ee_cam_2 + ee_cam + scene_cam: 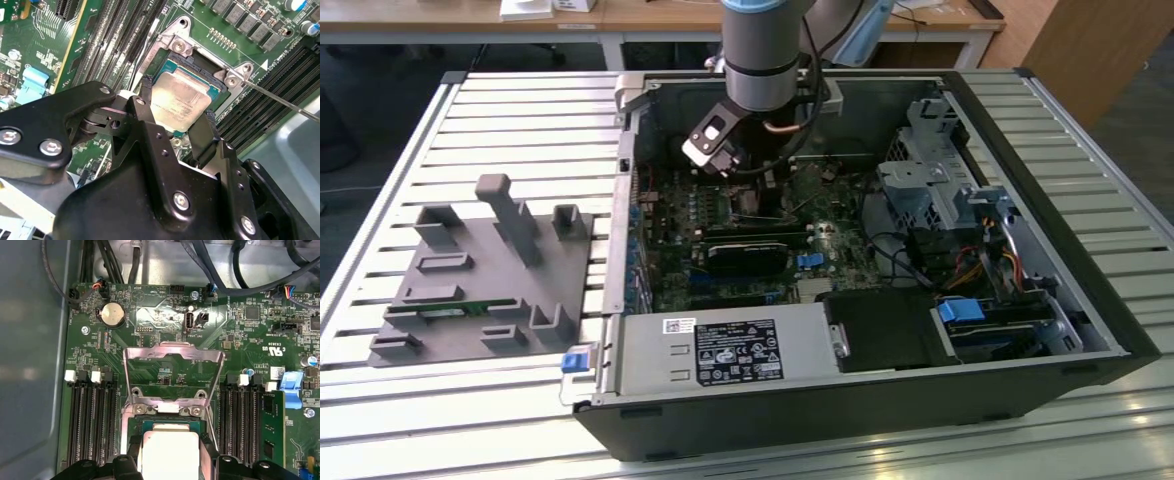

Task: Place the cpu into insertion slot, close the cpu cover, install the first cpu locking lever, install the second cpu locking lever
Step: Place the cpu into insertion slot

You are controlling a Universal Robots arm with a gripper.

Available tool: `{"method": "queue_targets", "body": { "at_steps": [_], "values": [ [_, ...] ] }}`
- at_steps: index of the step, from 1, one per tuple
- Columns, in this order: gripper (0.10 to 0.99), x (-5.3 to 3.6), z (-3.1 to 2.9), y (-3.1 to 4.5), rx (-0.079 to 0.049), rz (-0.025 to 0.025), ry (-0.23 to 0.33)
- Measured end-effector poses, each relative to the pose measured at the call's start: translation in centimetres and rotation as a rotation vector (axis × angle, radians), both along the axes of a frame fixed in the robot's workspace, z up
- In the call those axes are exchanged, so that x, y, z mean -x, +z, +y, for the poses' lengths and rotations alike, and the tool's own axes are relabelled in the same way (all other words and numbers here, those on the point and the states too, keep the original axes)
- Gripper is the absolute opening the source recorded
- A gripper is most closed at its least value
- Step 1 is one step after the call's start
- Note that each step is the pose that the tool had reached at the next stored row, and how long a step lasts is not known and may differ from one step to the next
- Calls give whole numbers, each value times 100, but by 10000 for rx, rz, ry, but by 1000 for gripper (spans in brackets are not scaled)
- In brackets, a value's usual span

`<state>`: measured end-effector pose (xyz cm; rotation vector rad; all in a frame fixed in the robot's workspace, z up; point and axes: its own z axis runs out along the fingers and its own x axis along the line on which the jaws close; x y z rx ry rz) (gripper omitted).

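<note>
Two black jaws seemingly pinch flat tan-silver square cpu [181, 102].

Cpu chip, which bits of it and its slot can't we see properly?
- cpu: in the first wrist view, the picture's edge cuts off its near part.
- insertion slot: in the second wrist view, the cpu and the pincer cover most of it, so I can't tell whether the chip is fully seated.
- thin lever rod: in the second wrist view, it runs off the picture's edge.
- Exterior view: the arm blocks the slot.
</note>
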<state>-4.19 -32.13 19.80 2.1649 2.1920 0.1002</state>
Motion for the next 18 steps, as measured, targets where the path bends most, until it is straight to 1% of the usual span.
{"method": "queue_targets", "body": {
  "at_steps": [8,17,18],
  "values": [
    [541,0,7,-38,3,1,0],
    [541,1,7,-41,12,0,0],
    [553,1,7,-41,13,0,-1]
  ]
}}
